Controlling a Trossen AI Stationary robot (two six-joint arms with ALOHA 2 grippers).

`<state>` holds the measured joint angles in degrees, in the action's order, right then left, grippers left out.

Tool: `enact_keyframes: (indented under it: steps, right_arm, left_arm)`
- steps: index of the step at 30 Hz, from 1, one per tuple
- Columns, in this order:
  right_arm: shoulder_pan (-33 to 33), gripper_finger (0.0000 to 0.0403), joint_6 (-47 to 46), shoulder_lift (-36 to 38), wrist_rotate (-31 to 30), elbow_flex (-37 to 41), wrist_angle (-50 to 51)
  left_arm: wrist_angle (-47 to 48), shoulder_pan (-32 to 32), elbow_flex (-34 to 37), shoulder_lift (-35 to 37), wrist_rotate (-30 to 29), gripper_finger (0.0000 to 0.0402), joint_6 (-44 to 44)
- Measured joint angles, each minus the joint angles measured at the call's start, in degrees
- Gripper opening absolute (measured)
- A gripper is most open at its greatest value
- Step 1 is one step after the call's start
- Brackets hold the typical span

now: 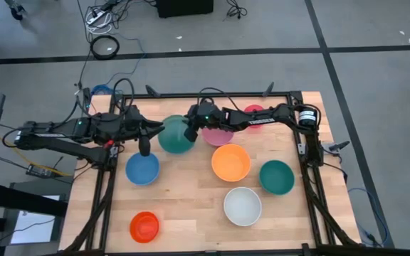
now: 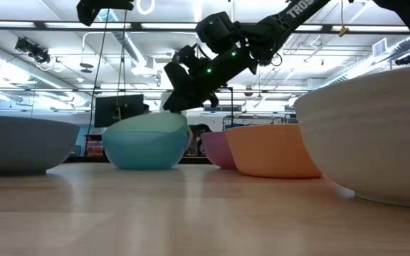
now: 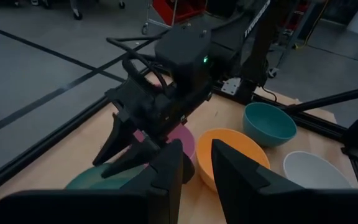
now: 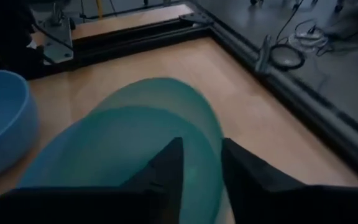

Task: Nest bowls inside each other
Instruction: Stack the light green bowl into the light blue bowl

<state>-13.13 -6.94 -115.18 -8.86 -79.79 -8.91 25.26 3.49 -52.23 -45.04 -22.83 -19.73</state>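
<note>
My right gripper stands open over the green bowl at the table's far middle, its fingers on either side of the bowl's rim. In the low view the green bowl seems to sit in a paler blue one. My left gripper hovers part open beyond the blue bowl, with nothing between its fingers. The pink bowl rests right of the green one. The magenta bowl lies partly hidden under my right arm. My right gripper comes slanting down from the table's right side, one finger over the green bowl's hollow and the other outside its rim. I cannot tell whether either finger touches the rim. The bowl rests upright on the table.
The orange bowl, teal bowl, white bowl and red-orange bowl stand apart on the wooden table. A black frame runs along the table's edges. Bare wood lies between the near bowls.
</note>
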Motion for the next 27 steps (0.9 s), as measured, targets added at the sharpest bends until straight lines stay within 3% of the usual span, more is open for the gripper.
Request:
enact_keyframes:
  steps: [4,8,17,27]
  right_arm:
    - [0.4,0.0153,0.2,0.0,0.2,0.0,1.0]
    - [0.8,0.0163,2.4,0.0,-2.7,0.0,0.0]
    - [0.3,0.0139,8.4,0.2,-7.5,0.0,-8.3]
    - [-1.3,0.0112,2.0,0.1,-5.9,0.0,-0.8]
  left_arm:
    - [0.2,0.0,0.0,0.0,0.0,0.0095,0.0]
    - [0.2,0.0,0.0,0.0,0.0,0.0095,-0.1]
    - [0.4,0.0,0.0,0.0,0.0,0.0095,-0.2]
    - [0.4,0.0,0.0,0.0,-0.1,0.0095,0.2]
